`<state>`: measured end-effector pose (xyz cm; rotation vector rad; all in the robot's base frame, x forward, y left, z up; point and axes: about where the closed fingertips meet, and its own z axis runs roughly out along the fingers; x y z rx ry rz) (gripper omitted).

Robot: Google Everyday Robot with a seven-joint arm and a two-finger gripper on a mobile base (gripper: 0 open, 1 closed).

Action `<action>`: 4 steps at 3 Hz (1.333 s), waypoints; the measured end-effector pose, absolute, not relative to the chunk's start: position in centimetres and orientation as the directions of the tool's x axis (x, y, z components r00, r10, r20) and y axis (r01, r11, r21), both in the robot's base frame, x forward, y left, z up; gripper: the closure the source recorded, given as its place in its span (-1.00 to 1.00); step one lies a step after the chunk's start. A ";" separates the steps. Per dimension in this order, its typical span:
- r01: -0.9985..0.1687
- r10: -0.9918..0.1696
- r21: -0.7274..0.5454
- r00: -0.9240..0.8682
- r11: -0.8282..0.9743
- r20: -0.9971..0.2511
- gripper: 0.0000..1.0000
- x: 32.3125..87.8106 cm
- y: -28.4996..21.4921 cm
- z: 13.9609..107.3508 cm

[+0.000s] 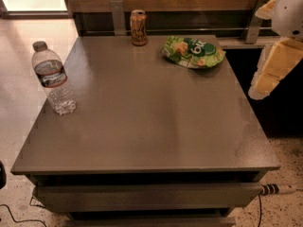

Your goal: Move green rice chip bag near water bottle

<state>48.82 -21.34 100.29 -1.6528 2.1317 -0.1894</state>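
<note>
The green rice chip bag (193, 51) lies flat at the back right of the grey table (151, 122). The water bottle (53, 78) stands upright near the table's left edge, with a grey cap and a dark red-and-white label. My gripper (275, 66) hangs at the right edge of the view, beyond the table's right side, to the right of the bag and a little nearer the camera. It touches neither the bag nor the bottle and holds nothing that I can see.
An orange-tan drink can (138, 27) stands at the table's back edge, left of the bag. A wooden wall with metal brackets (117, 17) runs behind the table. Drawers (147, 195) sit below the front edge. A cable (277, 189) lies on the floor at right.
</note>
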 end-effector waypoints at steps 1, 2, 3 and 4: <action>-0.859 -0.924 -0.396 -0.199 0.324 -0.325 -1.00 53.3 -21.2 100.2; -0.823 -0.867 -0.389 -0.226 0.414 -0.445 -1.00 57.0 -20.4 98.7; -0.775 -0.778 -0.364 -0.249 0.517 -0.577 -1.00 61.7 -18.4 96.8; -0.753 -0.739 -0.346 -0.264 0.559 -0.620 -1.00 64.0 -17.6 96.0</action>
